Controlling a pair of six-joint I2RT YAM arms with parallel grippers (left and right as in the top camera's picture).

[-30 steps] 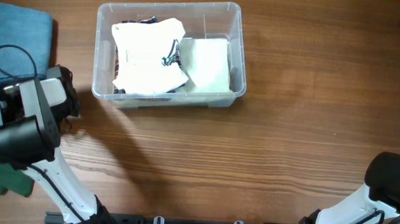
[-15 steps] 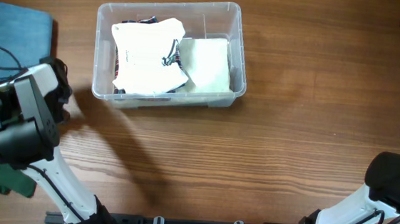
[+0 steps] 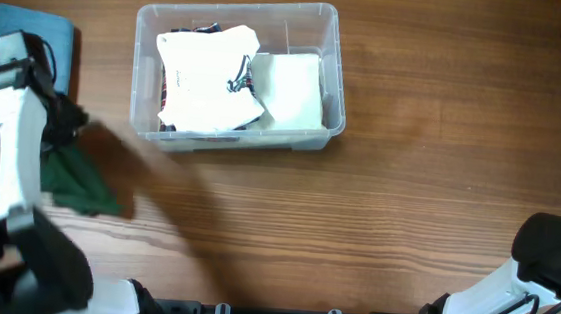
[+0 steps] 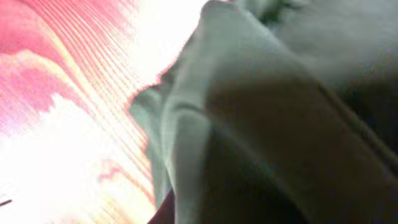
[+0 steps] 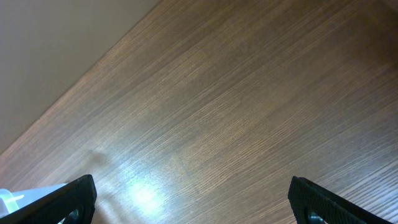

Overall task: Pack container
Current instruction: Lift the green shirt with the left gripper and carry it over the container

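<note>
container (image 3: 308, 31) likely rigid, light, slick, take by rim | green cloth (image 3: 83, 187) soft | left jaws closed on green cloth | right jaws apart

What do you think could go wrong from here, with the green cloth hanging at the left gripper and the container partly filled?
1. The green cloth hangs loose below the left gripper. A trailing fold might snag the container rim or drape outside it.
2. White garments cover most of the container's floor, so the cloth may pile above the rim.
3. Cloth fills the left wrist view and hides the fingers, so a weak grip could slip unnoticed.
</note>
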